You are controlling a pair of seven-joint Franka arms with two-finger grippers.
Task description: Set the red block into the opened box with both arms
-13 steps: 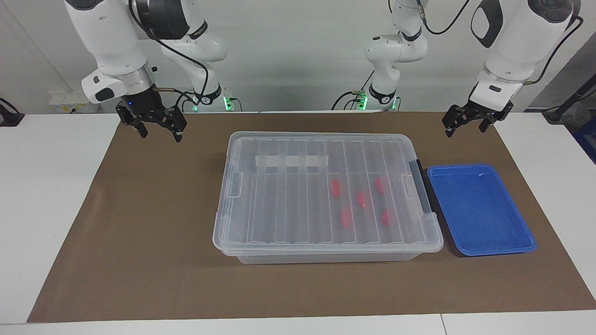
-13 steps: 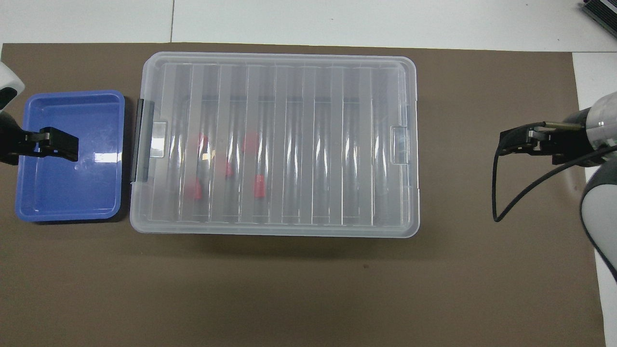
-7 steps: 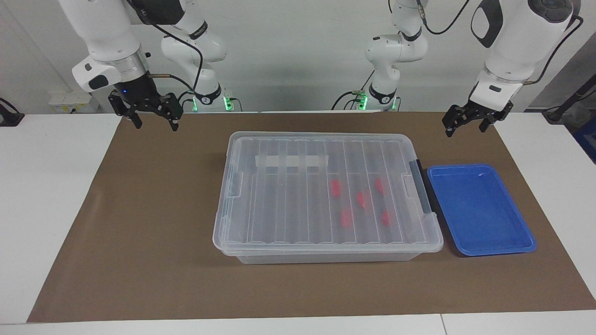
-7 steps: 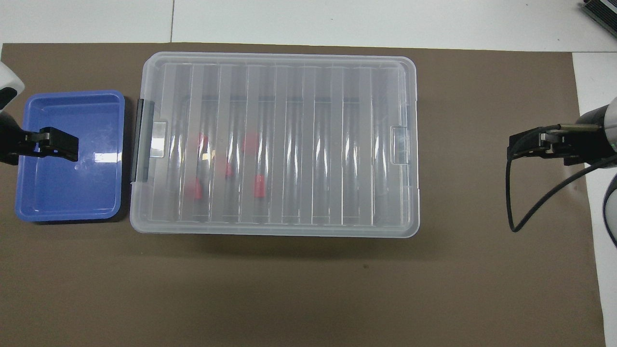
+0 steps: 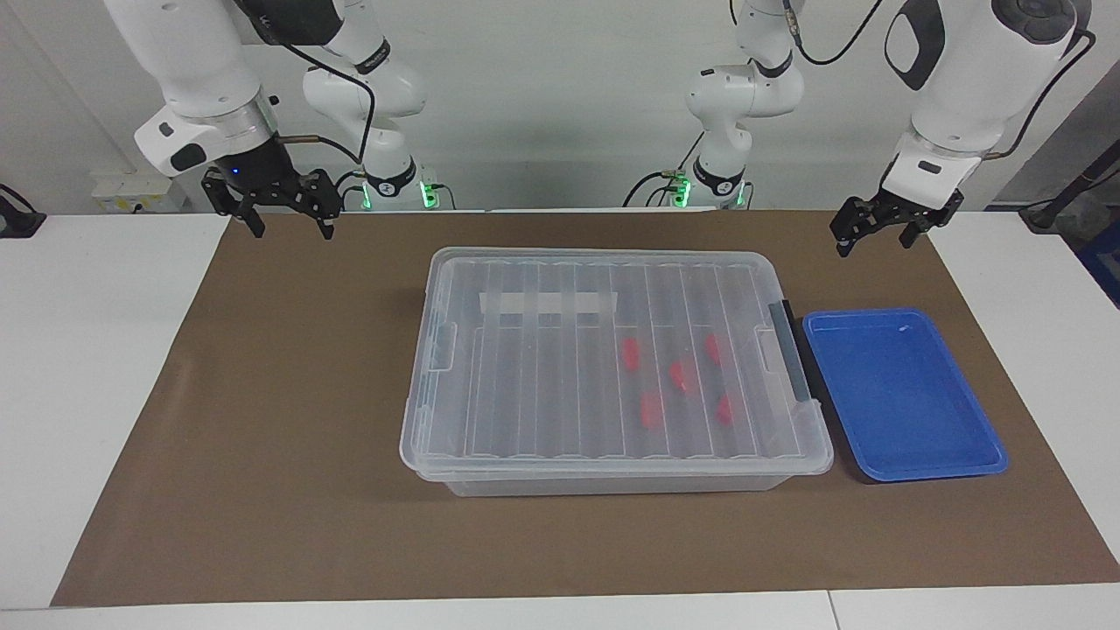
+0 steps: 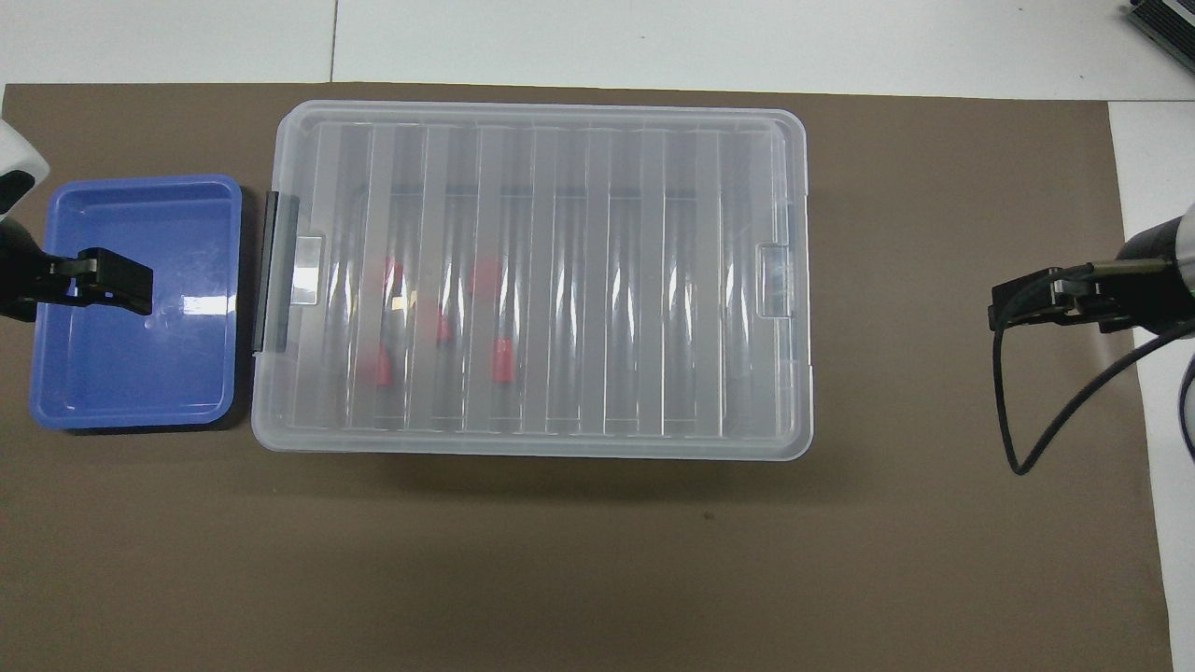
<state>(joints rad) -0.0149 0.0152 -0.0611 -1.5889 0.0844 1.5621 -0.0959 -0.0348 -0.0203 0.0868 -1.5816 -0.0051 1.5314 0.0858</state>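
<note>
Since a second ago the right claw [image 5: 282,203] has lifted and drawn back toward its own base, and now hangs over the mat's corner at the right arm's end of the table, jaws wide and empty. At the left arm's end, the left claw [image 5: 875,226] waits over the blue tray, also wide and empty. The box [image 5: 612,271] sits mid-mat with its ribbed lid [image 5: 542,385] on. Five red blocks [image 5: 652,408] lie inside, under the lid, toward the tray end. The blue tray [image 5: 906,472] sits just beside the box's black-barred end, holding nothing. Judging by this, the blocks are in and both arms are pulled clear.
</note>
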